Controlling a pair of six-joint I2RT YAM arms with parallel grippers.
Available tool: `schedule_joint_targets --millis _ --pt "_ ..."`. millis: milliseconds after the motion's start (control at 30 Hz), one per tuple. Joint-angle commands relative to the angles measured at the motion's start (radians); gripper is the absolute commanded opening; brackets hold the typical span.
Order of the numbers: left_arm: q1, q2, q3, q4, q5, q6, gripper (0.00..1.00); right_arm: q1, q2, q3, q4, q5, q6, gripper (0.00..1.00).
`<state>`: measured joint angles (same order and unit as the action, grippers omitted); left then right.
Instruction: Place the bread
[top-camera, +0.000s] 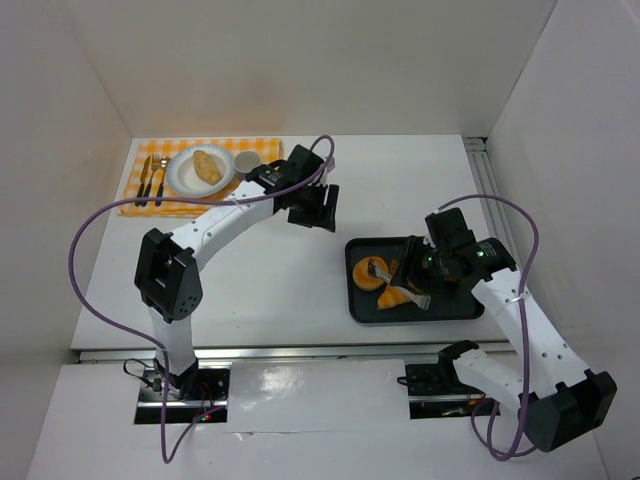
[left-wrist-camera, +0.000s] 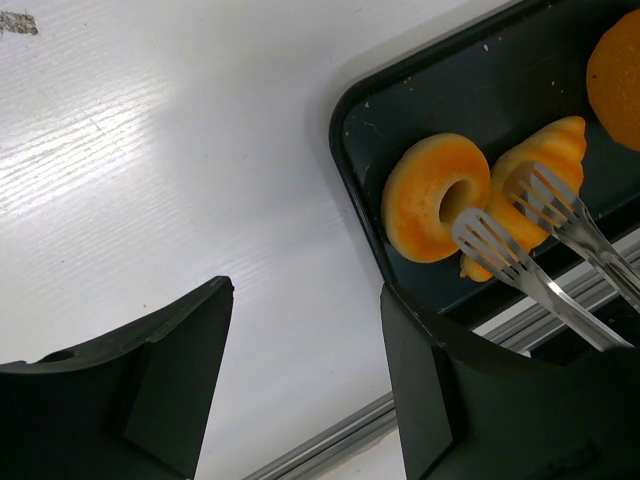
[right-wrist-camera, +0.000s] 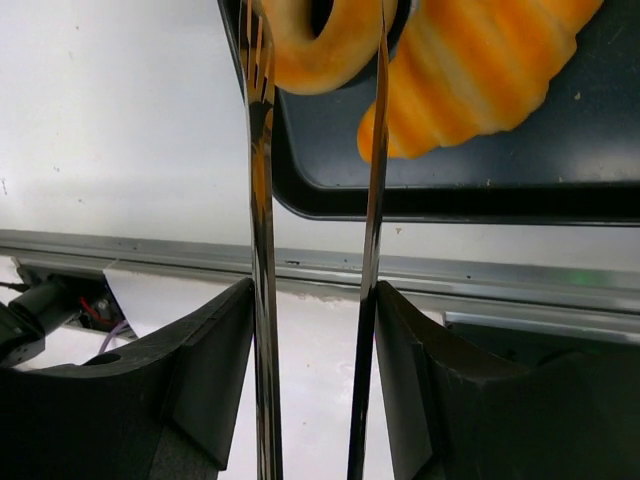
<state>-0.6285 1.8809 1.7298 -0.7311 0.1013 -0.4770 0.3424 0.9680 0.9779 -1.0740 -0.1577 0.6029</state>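
Bread (top-camera: 207, 166) lies on the white plate (top-camera: 178, 182), at 10 o'clock on the table in my top view. The plate sits on an orange checked mat (top-camera: 215, 202). At 4 o'clock from the plate the left gripper (top-camera: 318, 210) hangs with fingers wide apart, nothing in them. Right gripper (right-wrist-camera: 310, 300) clamps the tongs (right-wrist-camera: 262, 200) over the black tray (top-camera: 365, 305) at 4 o'clock. Tongs blades are spread, one tip by the doughnut (left-wrist-camera: 425, 200), one at the croissant (left-wrist-camera: 560, 150); I cannot tell whether they touch.
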Motion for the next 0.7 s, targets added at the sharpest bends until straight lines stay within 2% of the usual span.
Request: schedule_joint_targets --millis 0,300,433,467,500,633,667 --pt "0.009 -0.074 -0.01 0.019 -0.005 -0.002 0.74 0.004 0.006 -0.03 0.118 -0.009 -0.022 0.57" --pt "0.03 -0.112 -0.048 0.019 -0.005 -0.002 0.74 0.004 0.015 -0.071 0.1 0.059 -0.022 0.52" --pt "0.061 -0.167 -0.049 0.019 -0.005 0.008 0.74 0.004 0.037 -0.1 0.169 0.0 -0.057 0.51" --pt "0.078 -0.193 -0.049 0.019 -0.005 0.008 0.74 0.004 0.037 -0.111 0.18 -0.009 -0.057 0.48" --pt "0.087 -0.209 -0.038 0.004 -0.014 0.008 0.74 0.004 0.046 -0.111 0.18 -0.009 -0.057 0.36" --pt "0.148 -0.323 0.007 -0.037 -0.032 0.031 0.74 0.004 0.046 -0.05 0.146 0.042 -0.057 0.12" --pt "0.167 -0.35 0.016 -0.037 -0.032 0.031 0.75 0.004 0.046 -0.012 0.135 0.056 -0.057 0.1"
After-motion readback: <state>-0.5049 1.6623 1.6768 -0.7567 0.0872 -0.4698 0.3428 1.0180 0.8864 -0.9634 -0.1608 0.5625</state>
